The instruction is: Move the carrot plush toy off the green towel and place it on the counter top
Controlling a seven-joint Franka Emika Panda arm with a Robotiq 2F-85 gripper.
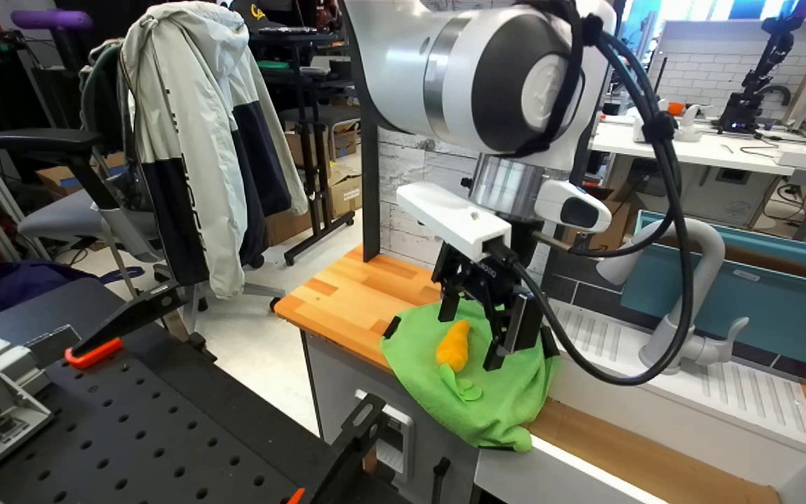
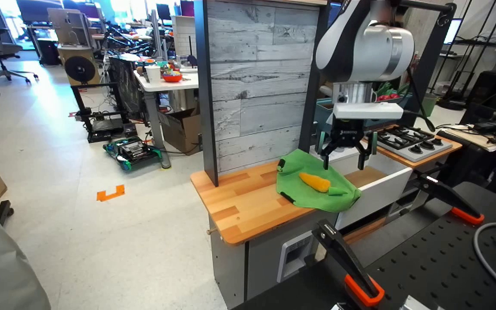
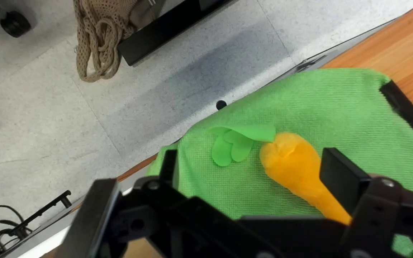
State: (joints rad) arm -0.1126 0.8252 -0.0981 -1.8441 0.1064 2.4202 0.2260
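The orange carrot plush toy (image 1: 453, 346) with green leaves lies on its side on the green towel (image 1: 508, 402); both also show in an exterior view, the carrot (image 2: 315, 182) beside bare towel (image 2: 297, 199). The towel is draped over the wooden counter top (image 2: 243, 206) and hangs over its front edge. My gripper (image 1: 470, 337) is open and empty, pointing down above the towel; it also shows in an exterior view (image 2: 343, 166). In the wrist view the carrot (image 3: 299, 168) lies between the fingers (image 3: 251, 161), nearer the right one, which hides part of its narrow end.
A white sink unit with a faucet (image 1: 690, 308) stands beside the towel, with an open drawer-like space (image 2: 381, 189) below. A grey wood panel (image 2: 265, 86) rises behind the counter. Black clamps (image 2: 347, 258) and a perforated black table (image 1: 165, 420) stand in front.
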